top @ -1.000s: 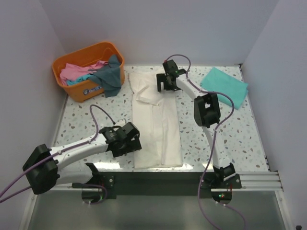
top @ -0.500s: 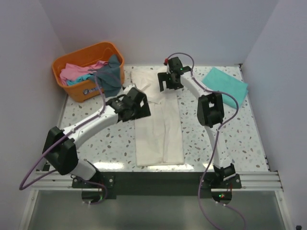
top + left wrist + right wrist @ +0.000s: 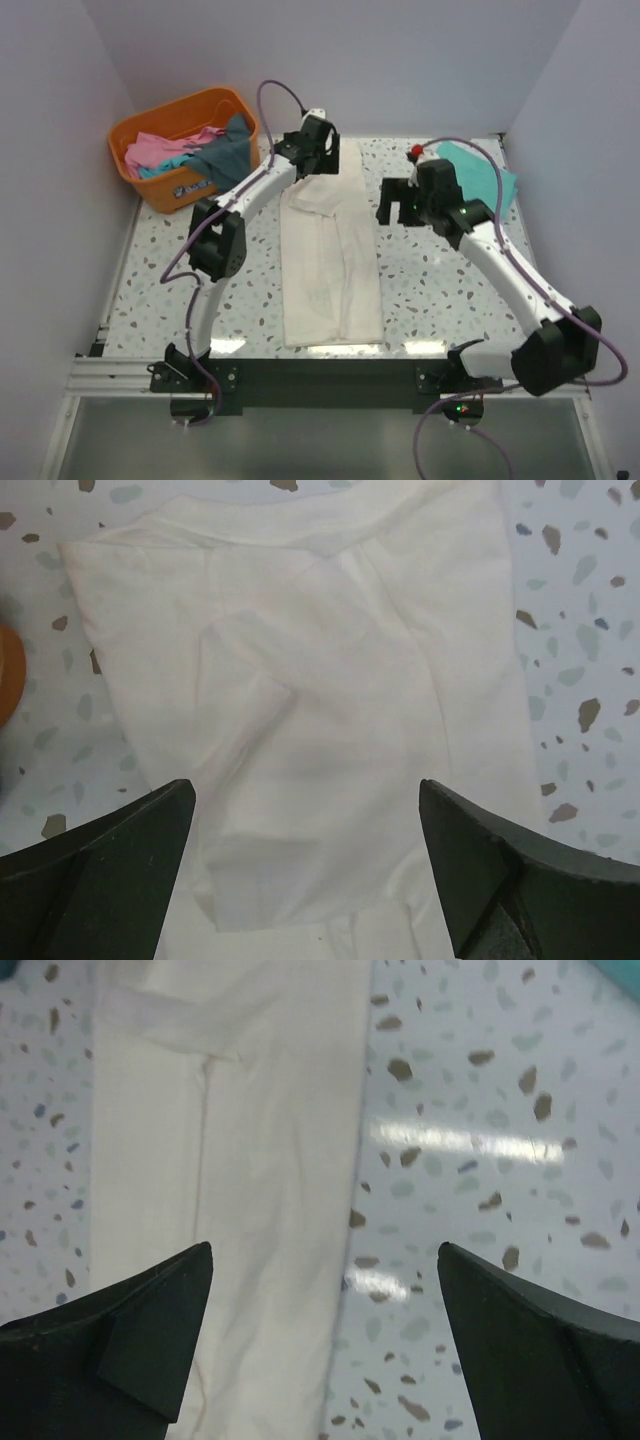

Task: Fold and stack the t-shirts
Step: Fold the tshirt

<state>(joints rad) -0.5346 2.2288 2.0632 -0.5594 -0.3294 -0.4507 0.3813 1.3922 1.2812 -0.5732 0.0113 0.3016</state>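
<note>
The cream-white t-shirt point(image 3: 330, 260) lies on the table folded lengthwise into a long strip; its red print is hidden. My left gripper point(image 3: 312, 152) is open and empty over the strip's far end, where the left wrist view shows the shirt's point(image 3: 320, 680) tucked sleeve between the open left gripper's point(image 3: 305, 790) jaws. My right gripper point(image 3: 392, 206) is open and empty just right of the strip; in the right wrist view the gripper point(image 3: 322, 1250) hangs over the shirt's point(image 3: 240, 1210) right edge. A folded teal-green t-shirt point(image 3: 495, 180) lies at the back right, partly behind the right arm.
An orange plastic basket point(image 3: 150, 195) stands at the back left, holding pink point(image 3: 150, 150) and dark grey-blue point(image 3: 228, 160) shirts that spill over its rim. White walls close in the left, back and right. The speckled table point(image 3: 450, 290) ends at a black rail in front.
My left arm swung from the strip's near left side to its far end. My right arm drew back from the far end to the strip's right side.
</note>
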